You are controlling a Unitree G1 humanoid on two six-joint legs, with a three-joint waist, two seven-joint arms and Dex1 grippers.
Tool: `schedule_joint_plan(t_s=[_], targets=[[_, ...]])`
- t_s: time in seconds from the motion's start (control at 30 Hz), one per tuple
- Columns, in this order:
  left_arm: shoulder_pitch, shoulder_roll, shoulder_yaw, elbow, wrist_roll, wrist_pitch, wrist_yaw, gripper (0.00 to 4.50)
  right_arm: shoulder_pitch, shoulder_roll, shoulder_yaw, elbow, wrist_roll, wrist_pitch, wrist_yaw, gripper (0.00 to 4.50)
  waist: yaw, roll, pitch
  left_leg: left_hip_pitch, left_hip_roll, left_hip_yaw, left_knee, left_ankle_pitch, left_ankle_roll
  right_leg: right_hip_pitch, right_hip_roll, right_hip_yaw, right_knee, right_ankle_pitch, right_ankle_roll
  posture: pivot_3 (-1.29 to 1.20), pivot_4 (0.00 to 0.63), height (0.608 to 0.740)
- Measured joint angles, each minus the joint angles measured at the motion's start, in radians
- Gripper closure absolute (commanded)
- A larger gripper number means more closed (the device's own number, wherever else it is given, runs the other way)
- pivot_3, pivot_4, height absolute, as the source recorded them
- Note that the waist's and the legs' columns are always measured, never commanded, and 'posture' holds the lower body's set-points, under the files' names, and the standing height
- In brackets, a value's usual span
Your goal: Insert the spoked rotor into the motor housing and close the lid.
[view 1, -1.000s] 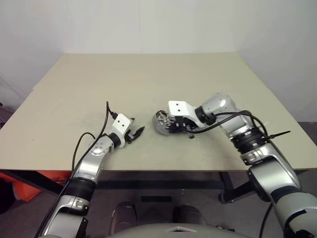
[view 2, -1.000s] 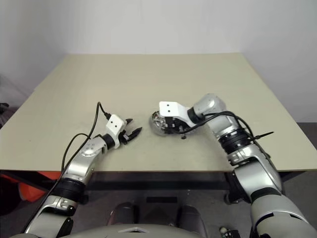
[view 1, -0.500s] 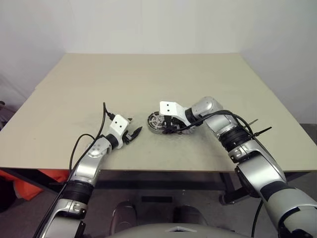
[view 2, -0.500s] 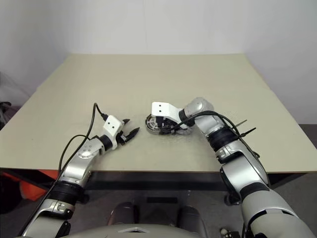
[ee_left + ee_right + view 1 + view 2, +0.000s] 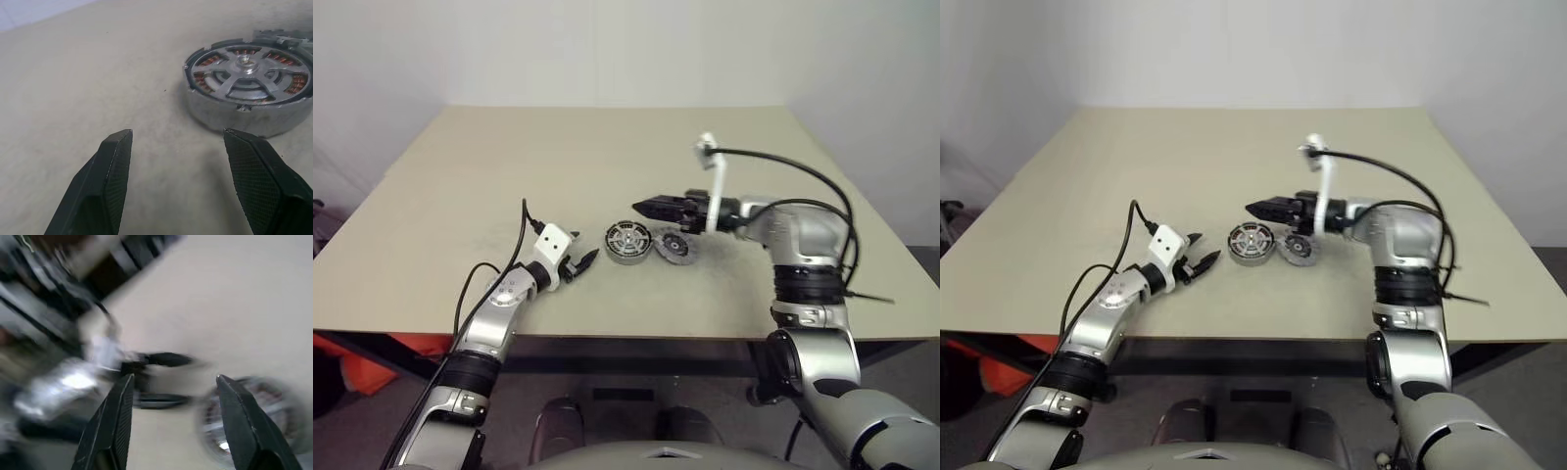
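Observation:
The motor housing lies flat on the table, a little nearer than the middle. In the left wrist view the spoked rotor sits inside the housing, with copper coils showing through its gaps. The darker grey lid lies flat on the table just right of the housing. My right gripper hovers open above and just behind both, fingers pointing left, holding nothing. My left gripper rests low to the left of the housing, open and empty, a short gap from the housing's wall.
The beige table stretches bare behind the parts. Its front edge runs close below my arms. A black cable loops from my right wrist over the right side.
My right gripper opened, left the housing and rose back to the right, turning over. The lid beside the housing came into view. The left arm stayed put.

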Motion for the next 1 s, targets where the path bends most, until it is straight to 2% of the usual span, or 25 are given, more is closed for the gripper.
schedule_joint_plan(t_s=[0.03,0.13,0.23,0.37,0.57,0.73,1.0], targets=[[-0.006,0.001,-0.002,0.009,0.000,0.000,-0.012,1.39,0.048,0.005,-0.052,-0.036,0.045,0.089,-0.028,1.53,0.005,0.000,0.000,0.000,0.000,0.000,-0.001,0.001,-0.002,0.000,0.000,0.000,-0.001,0.000,0.000,0.00,0.000,0.740],[-0.032,0.001,-0.013,0.040,0.001,-0.001,-0.036,1.39,0.176,0.003,-0.108,-0.054,0.172,0.195,-0.118,1.53,0.016,0.001,0.000,0.001,0.000,0.000,-0.001,0.002,-0.004,0.000,-0.001,0.000,-0.001,0.000,0.000,0.00,0.000,0.740],[-0.060,-0.006,-0.020,0.053,0.001,-0.003,-0.050,1.39,0.244,-0.006,-0.112,-0.053,0.295,0.209,-0.220,1.53,0.015,0.002,0.000,0.002,0.000,0.000,-0.003,0.005,-0.008,-0.002,-0.001,0.000,-0.001,-0.003,0.006,0.00,0.000,0.740],[-0.068,-0.011,-0.024,0.066,0.003,-0.005,-0.060,1.39,0.258,-0.004,-0.134,-0.025,0.411,0.210,-0.377,1.53,0.014,0.002,-0.001,0.007,-0.001,0.000,-0.014,0.009,-0.014,-0.001,-0.001,0.000,-0.002,-0.004,0.008,0.00,0.000,0.740],[-0.065,-0.009,-0.026,0.067,0.007,-0.006,-0.064,1.39,0.253,0.043,-0.234,0.094,0.404,0.210,-0.606,1.53,0.015,0.002,-0.001,0.005,-0.001,0.000,-0.018,0.012,-0.019,-0.003,0.000,0.000,-0.004,-0.004,0.007,0.00,0.000,0.740],[-0.057,0.000,-0.026,0.067,0.007,-0.006,-0.064,1.39,0.213,0.081,-0.284,0.128,0.365,0.201,-0.685,1.53,0.013,0.002,-0.001,0.005,-0.001,0.000,-0.019,0.012,-0.019,-0.003,0.000,0.000,-0.005,-0.004,0.007,0.00,0.000,0.740],[-0.039,0.007,-0.026,0.061,0.014,-0.005,-0.063,1.39,0.133,0.093,-0.411,0.274,0.344,0.042,-0.780,1.53,0.016,0.003,-0.001,0.006,-0.001,0.000,-0.019,0.012,-0.019,-0.002,-0.001,0.000,-0.005,-0.004,0.008,0.00,0.000,0.740]])
